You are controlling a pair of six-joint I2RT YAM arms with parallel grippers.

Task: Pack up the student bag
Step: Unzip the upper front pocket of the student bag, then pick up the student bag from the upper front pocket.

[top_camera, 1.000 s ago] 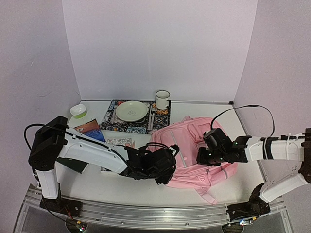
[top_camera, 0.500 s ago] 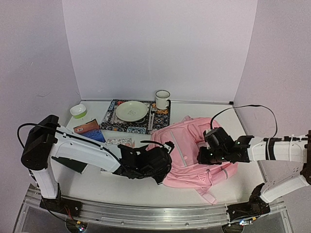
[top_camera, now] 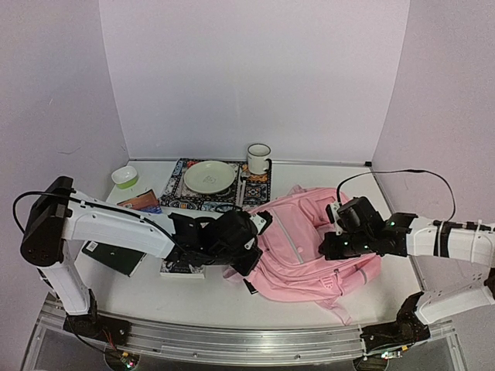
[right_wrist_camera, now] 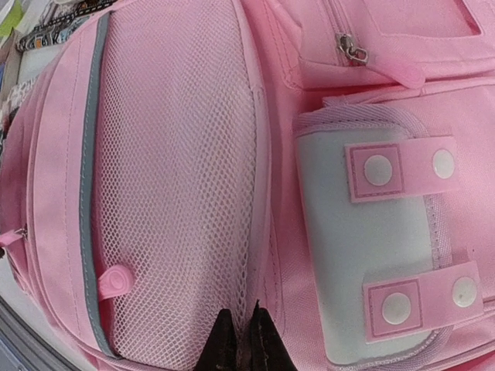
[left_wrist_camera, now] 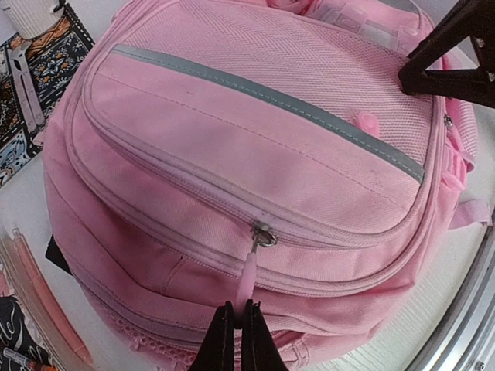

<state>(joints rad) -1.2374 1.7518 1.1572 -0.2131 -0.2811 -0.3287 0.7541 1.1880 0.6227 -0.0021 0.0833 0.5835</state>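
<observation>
Lying on the table (top_camera: 193, 297), right of the middle and toward the near edge, the pink backpack (top_camera: 309, 247) shows its front pockets upward. The left gripper (left_wrist_camera: 237, 325) is pinched tight on the pink zip pull (left_wrist_camera: 249, 270) of a front pocket at the bag's left side. The right gripper (right_wrist_camera: 241, 328), jaws nearly together, presses at the mesh pocket (right_wrist_camera: 178, 193) beside the white patch (right_wrist_camera: 363, 255); whether it has any cloth I cannot tell. Along the far side stand a plate (top_camera: 209, 176) on a patterned mat (top_camera: 179, 197), a mug (top_camera: 258, 158) and a green bowl (top_camera: 124, 177); a dark book (top_camera: 116, 259) lies near left.
</observation>
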